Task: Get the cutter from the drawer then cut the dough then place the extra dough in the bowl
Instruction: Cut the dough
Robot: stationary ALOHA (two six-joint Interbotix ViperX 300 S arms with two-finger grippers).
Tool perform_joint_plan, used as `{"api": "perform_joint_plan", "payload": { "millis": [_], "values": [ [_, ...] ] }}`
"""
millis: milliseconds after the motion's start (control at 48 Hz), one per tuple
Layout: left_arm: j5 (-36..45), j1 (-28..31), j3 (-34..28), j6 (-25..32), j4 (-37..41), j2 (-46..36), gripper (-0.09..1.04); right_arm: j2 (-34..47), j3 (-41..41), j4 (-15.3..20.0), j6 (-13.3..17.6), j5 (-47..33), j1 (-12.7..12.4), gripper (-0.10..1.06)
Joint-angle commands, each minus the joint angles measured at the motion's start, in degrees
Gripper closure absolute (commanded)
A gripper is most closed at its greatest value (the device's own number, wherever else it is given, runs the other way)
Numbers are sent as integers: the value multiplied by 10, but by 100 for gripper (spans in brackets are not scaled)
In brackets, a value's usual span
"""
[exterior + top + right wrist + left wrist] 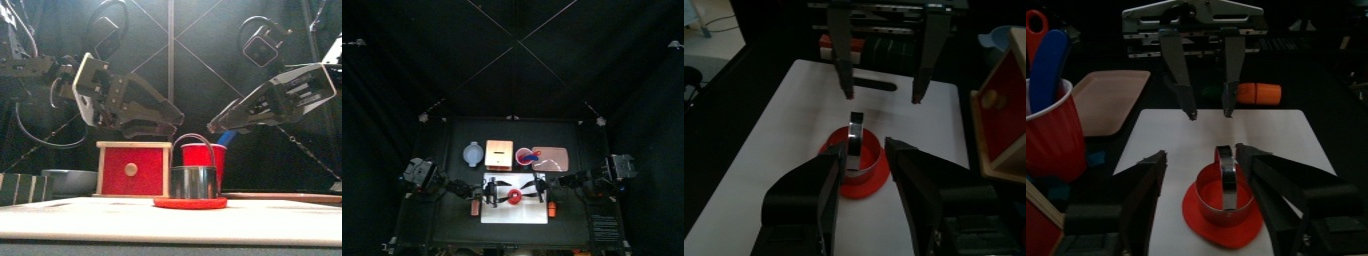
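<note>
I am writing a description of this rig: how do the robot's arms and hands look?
Both arms are black and jointed. The left hand has two broad black fingers that look grey from outside in the front view. The right hand, seen from opposite, has two slim dark fingers under a silver cross-plate.

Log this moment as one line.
cutter on dough | dough on board | left hand open over board | right hand open over board
</note>
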Motion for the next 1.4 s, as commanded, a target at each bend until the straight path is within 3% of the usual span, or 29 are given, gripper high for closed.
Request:
{"api": "perform_joint_plan", "payload": {
  "millis": [21,229,896,1000,1167,1396],
  "values": [
    [-6,-11,-19,-8,-8,10,-5,16,-10,11,-4,-35,1,21],
    [-6,-7,-34,-6,-21,34,-4,56,-26,11,-4,-75,4,21],
    [2,-4,-51,-6,-17,40,8,80,-39,17,6,-69,17,21],
    [6,-4,-48,-6,-20,40,8,62,-40,28,6,-54,29,21],
    [22,7,-46,-7,-34,40,8,49,-53,79,1,-5,58,21],
    [26,7,-42,-4,-43,40,9,54,-75,86,-2,58,62,23]
  ]
}}
